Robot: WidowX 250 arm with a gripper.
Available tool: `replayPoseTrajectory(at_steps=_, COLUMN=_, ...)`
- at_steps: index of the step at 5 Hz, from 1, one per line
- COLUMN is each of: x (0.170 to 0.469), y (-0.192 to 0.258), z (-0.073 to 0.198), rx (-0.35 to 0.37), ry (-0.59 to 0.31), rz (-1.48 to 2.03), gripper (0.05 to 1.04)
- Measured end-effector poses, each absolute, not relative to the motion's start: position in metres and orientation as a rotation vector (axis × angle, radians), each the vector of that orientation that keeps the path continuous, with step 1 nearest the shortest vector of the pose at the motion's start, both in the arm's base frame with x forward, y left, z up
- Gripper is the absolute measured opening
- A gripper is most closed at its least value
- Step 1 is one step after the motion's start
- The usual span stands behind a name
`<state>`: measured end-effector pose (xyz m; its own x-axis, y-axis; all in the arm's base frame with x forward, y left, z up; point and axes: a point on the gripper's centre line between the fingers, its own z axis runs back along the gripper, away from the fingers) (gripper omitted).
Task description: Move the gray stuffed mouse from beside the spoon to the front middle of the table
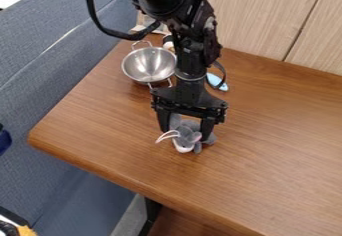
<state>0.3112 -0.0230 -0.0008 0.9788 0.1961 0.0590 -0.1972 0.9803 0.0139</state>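
Blue bench point(40, 75) w/ pale seam, light wood-panel wall point(260, 15) (v. plain).

The light is fairly bright and soft, and it spreads rather evenly over the scene. The lamp or window that gives it cannot be seen. On the table point(280, 145) there lies a pale, weak sheen, mostly in the right part, but the wood grain remains visible. The bowl point(148, 64) gives back the light more strongly, with small bright spots on its metal. Around the toy point(186, 142) the shadows are faint. The arm point(190, 45) is so dark that some details disappear in its black parts. Under the table it is dimmer.
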Motion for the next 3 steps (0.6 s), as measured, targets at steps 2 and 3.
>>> replayPoseTrajectory(at_steps=2, x=0.313, y=-0.026, z=0.037, rx=0.007, ry=-0.137, rz=0.186, gripper=0.999)
replayPoseTrajectory(at_steps=3, x=0.313, y=-0.029, z=0.058, rx=-0.012, ry=-0.176, rz=0.187, gripper=0.999)
